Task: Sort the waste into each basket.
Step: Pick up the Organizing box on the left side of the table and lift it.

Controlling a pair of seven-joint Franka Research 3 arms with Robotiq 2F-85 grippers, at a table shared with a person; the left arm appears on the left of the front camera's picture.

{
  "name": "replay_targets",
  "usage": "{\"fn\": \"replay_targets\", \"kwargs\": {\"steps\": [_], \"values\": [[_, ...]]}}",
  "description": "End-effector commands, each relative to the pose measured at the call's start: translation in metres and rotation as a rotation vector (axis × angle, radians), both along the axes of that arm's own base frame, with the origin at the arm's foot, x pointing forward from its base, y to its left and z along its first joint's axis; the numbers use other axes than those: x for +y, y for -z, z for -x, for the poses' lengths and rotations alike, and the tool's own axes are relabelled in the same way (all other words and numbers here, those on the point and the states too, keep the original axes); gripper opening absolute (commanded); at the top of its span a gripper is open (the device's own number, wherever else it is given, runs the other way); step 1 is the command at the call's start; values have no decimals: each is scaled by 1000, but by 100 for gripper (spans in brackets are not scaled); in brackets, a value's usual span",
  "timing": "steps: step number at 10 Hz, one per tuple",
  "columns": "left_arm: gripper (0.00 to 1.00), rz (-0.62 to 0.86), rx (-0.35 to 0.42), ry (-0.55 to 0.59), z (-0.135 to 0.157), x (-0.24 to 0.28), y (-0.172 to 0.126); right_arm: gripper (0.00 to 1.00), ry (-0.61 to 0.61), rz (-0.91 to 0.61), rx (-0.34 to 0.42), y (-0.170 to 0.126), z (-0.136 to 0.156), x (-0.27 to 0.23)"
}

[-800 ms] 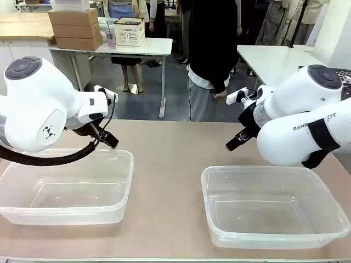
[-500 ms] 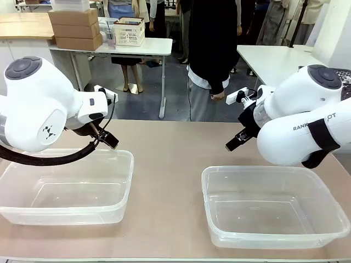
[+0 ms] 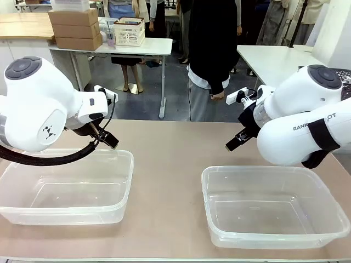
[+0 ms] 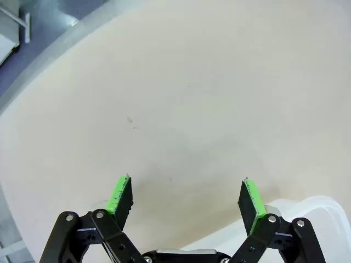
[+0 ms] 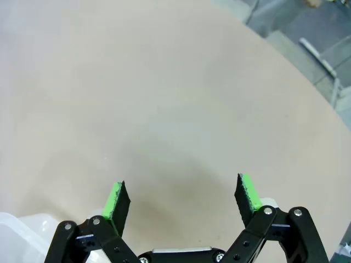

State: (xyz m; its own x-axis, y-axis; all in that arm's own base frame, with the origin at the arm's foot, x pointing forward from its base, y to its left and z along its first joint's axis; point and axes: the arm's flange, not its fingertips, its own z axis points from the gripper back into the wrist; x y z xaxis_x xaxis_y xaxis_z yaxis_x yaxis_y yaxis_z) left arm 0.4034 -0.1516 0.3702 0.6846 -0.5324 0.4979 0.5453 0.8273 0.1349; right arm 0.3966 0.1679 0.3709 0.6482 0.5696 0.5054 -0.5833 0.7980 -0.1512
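Two clear plastic baskets stand on the beige table: one at the front left (image 3: 66,189) and one at the front right (image 3: 274,205), both with nothing inside. My left gripper (image 3: 111,142) hovers above the far right corner of the left basket, and my right gripper (image 3: 231,145) hangs above the far left corner of the right basket. In the left wrist view the left gripper (image 4: 186,197) is open over bare table, with a basket corner (image 4: 307,211) at the lower right. The right gripper (image 5: 182,198) is open too, over bare tabletop. The waste is out of view.
A person in dark clothes (image 3: 211,49) stands at the far side of the table, one hand (image 3: 218,96) hanging down. Behind are a white table with cardboard boxes (image 3: 74,27) and a small crate (image 3: 129,31), and another white table (image 3: 269,60) at the right.
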Motion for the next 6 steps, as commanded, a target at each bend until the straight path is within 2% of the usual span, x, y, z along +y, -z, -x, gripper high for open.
{"fn": "replay_targets", "kwargs": {"steps": [1,3,4,5,6], "values": [[100,0,0,0,0,0,0,100,1,0,0,0,1,0],[100,0,0,0,0,0,0,100,0,0,0,0,0,0],[100,0,0,0,0,0,0,100,2,-28,50,-30,2,5],[100,13,57,-150,12,-4,-53,100,59,-15,34,-79,24,4],[100,6,27,-216,35,-6,-95,100,136,-3,13,-119,56,-5]]}}
